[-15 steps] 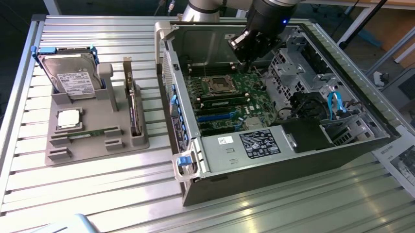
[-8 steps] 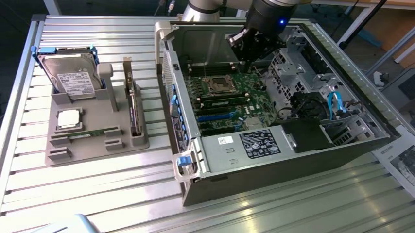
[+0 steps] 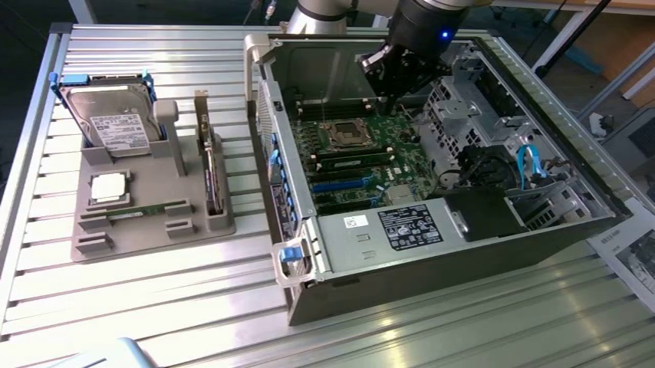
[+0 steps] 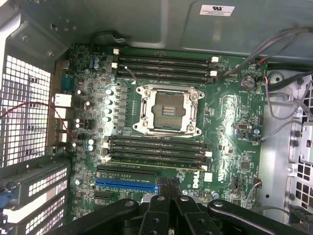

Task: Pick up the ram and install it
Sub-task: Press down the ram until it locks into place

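A slim green ram stick [image 3: 140, 208] lies flat in a slot of the grey holder [image 3: 153, 230], on the exterior view's left. My gripper [image 3: 393, 97] hangs inside the open computer case [image 3: 430, 230], above the motherboard [image 3: 358, 153] and far from that stick. In the wrist view my gripper [image 4: 169, 190] is shut, its black fingers [image 4: 159, 205] pressed together with nothing visible between them. It sits just past the dark memory slots [image 4: 156, 154] beside the empty processor socket [image 4: 166, 110]. A thin pale strip [image 4: 156, 164] runs along the nearest slot; I cannot tell whether it is a ram.
The holder also carries a hard drive [image 3: 113, 115], a square silver processor [image 3: 110, 186] and an upright expansion card [image 3: 209, 165]. Case walls, a drive cage [image 3: 461, 100] and cables [image 3: 527, 165] ring the motherboard. A second bank of memory slots [image 4: 164, 68] lies beyond the socket.
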Motion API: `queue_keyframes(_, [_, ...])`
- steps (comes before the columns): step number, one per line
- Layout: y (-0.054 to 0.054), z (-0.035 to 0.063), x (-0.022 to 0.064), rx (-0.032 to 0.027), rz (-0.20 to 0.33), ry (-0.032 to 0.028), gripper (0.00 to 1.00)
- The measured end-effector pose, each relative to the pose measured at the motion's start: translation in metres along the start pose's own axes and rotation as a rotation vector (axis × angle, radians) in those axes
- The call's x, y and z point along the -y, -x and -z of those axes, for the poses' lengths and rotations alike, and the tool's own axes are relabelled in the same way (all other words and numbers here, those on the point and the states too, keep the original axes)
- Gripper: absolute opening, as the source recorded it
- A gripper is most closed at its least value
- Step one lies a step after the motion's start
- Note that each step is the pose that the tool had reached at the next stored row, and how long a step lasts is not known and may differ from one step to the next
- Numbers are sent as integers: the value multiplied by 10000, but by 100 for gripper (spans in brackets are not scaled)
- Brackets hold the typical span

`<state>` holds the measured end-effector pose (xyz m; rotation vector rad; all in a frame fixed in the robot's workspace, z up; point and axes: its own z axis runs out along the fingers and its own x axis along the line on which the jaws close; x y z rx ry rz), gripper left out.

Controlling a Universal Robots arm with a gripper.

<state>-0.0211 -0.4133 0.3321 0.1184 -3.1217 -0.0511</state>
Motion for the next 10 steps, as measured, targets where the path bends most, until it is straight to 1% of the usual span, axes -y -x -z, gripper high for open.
queue_keyframes(2, [0, -1, 0, -1, -1, -26, 10])
queue_keyframes(5, [0, 0, 0, -8, -1, -93, 10])
queue_keyframes(10, [0, 0, 0, -7, -2, -97, 10])
